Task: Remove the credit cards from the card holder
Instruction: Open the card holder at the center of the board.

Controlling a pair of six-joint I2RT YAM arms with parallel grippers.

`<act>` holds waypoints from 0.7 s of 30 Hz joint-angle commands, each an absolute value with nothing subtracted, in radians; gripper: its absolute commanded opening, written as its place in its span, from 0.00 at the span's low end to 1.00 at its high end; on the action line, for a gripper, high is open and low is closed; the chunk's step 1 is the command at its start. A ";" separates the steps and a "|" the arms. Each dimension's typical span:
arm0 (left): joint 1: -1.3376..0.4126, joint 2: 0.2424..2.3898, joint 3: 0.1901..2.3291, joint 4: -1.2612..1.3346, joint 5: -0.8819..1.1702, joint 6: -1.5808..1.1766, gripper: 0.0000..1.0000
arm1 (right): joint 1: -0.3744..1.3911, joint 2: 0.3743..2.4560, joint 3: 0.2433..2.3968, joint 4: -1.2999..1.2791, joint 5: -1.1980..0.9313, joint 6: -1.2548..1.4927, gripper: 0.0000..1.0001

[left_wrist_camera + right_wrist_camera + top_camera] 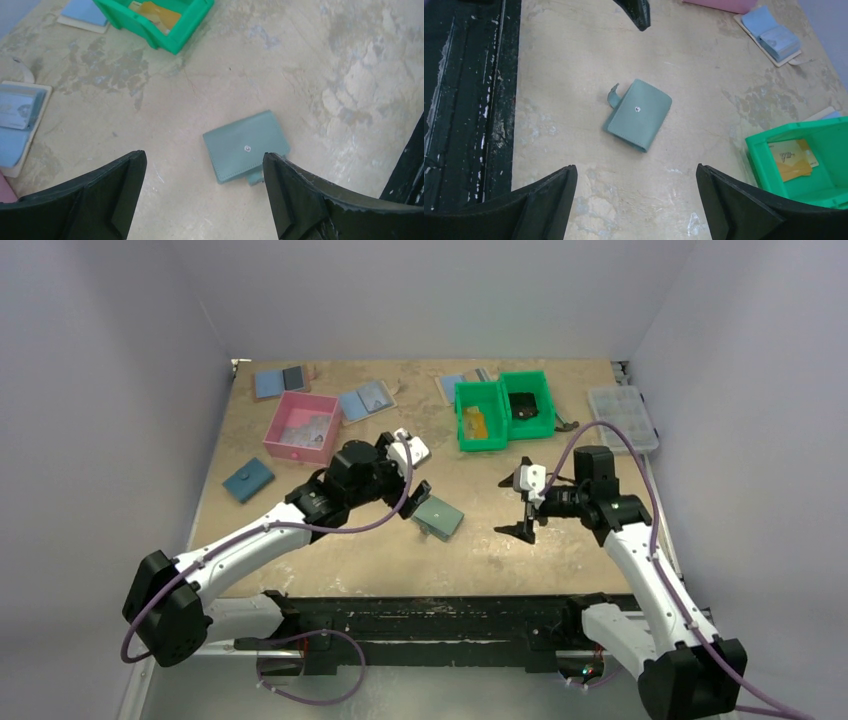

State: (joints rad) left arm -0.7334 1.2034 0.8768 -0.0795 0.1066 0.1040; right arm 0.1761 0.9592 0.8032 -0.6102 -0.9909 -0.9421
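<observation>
While above shut grey-green bifold card holder (245, 147) mid-worktop: left gripper (202, 165), right gripper (635, 172) released, empty. Thin orange-yellow credit cards (791, 160) in green plastic bin (758, 162).

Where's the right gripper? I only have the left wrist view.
Observer: The right gripper hangs open to the right of the card holder, clear of it.
Operator: Other wallets outside my frame?
Observer: A darker blue closed wallet lies near the left edge of the table.
Operator: Anything next to the green bin holding the credit cards?
Observer: A second green bin stands beside it, with a black item inside.
</observation>
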 commanded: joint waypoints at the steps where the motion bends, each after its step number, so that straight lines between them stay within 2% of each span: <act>1: -0.729 1.205 0.793 0.065 0.229 0.256 0.92 | 0.137 0.908 0.740 -0.560 -1.054 -1.024 0.99; 9: -0.729 1.187 0.678 0.168 0.296 0.360 0.92 | 0.096 0.907 0.712 -0.552 -1.077 -1.034 0.99; 11: -0.730 1.190 0.665 0.169 0.326 0.398 0.98 | 0.093 0.908 0.704 -0.548 -1.071 -1.040 0.99; 13: -0.730 1.193 0.661 0.163 0.336 0.422 0.99 | 0.091 0.906 0.698 -0.548 -1.063 -1.047 0.99; 21: -0.731 1.220 0.644 0.182 0.367 0.516 0.95 | 0.085 0.916 0.676 -0.539 -1.076 -1.063 0.99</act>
